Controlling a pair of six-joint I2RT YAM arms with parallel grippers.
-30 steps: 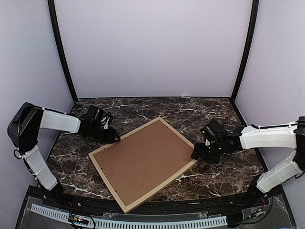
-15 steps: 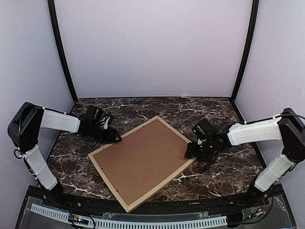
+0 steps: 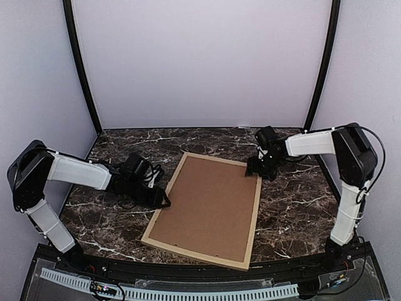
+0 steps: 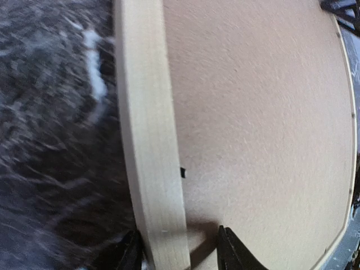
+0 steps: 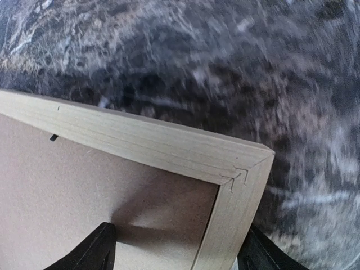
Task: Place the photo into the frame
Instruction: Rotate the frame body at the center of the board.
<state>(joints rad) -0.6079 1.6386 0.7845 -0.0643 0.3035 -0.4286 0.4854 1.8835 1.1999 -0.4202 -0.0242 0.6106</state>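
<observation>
The frame's (image 3: pixel 254 219) long axis runs near-to-far across the table (image 3: pixel 294 207). My left pincer (image 3: pixel 164 199) straddles its left rail, grip unclear; my right pincer (image 3: pixel 254 170) gapes around its far corner.

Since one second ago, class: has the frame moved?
Yes. The frame has turned counterclockwise in the top view: its right corner swung toward the back wall, its left corner away from it.
</observation>
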